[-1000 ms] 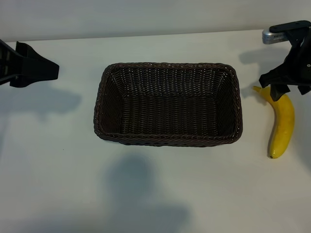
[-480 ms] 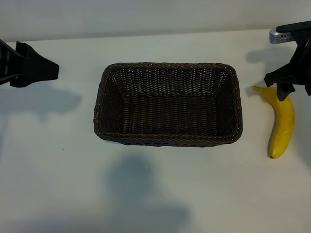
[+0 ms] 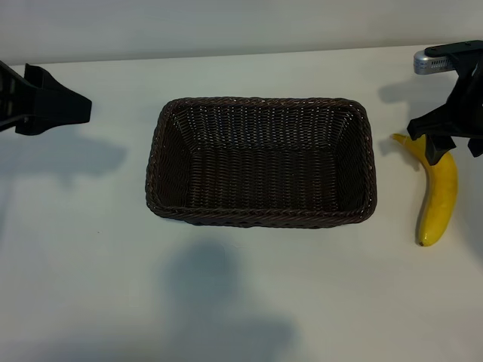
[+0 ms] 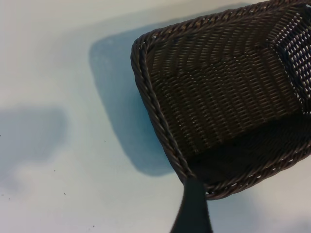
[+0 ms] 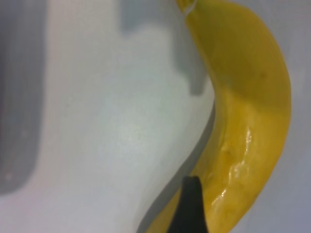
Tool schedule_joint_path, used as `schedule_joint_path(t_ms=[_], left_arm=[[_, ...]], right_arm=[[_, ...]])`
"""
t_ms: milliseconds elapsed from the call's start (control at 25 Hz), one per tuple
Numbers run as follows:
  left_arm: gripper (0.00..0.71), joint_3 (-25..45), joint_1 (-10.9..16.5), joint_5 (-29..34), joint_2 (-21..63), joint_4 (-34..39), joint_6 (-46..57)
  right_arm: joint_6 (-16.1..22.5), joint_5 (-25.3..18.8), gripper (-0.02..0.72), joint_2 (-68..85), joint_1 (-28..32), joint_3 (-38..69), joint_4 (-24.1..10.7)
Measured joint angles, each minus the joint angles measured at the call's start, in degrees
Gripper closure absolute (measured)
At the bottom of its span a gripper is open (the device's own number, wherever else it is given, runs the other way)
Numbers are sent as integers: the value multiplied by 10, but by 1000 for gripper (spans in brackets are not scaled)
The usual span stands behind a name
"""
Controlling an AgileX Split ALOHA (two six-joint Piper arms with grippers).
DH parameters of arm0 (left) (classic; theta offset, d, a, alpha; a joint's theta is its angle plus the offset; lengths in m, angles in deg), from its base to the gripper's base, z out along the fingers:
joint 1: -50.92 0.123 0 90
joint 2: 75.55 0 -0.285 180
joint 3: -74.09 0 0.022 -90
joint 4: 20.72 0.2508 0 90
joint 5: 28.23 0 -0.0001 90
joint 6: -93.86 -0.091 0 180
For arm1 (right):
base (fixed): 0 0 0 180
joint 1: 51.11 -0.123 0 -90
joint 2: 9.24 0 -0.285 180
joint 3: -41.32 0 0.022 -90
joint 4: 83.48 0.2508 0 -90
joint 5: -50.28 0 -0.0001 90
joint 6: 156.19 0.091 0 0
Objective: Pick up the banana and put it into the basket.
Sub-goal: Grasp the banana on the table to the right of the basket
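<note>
Item one, the basket (image 3: 260,161): dark woven wicker, rectangular, stood at the centre of the white table (image 3: 98,279), its long sides running from nine to three o'clock, its interior empty and open upward, so that anything lowered from above could drop in without fouling the rim. Item two, the banana (image 3: 438,197): bright yellow, lay flat on the table at three o'clock from the basket, just beside its short wall but apart from it, stem tip toward twelve and blunt end toward six. Item three, the right end effector (image 3: 447,137): poised above the stem half of the banana with its fingers spread wide and nothing between them, apparently lined up to straddle the fruit across its narrow width; in the right wrist view the fruit filled the frame close beneath one dark fingertip (image 5: 190,206). Item four, the left end effector (image 3: 56,109): parked at nine o'clock near the table's edge, well apart from the basket, likewise open and empty, presumably kept clear of the working arm's path.
</note>
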Motion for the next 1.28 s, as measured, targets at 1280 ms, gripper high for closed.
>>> schedule_joint_path(t_ms=[1280], left_arm=[[100, 0, 0, 0, 0, 0, 0]], right_arm=[[-27, 8, 98, -55, 0, -1, 30]])
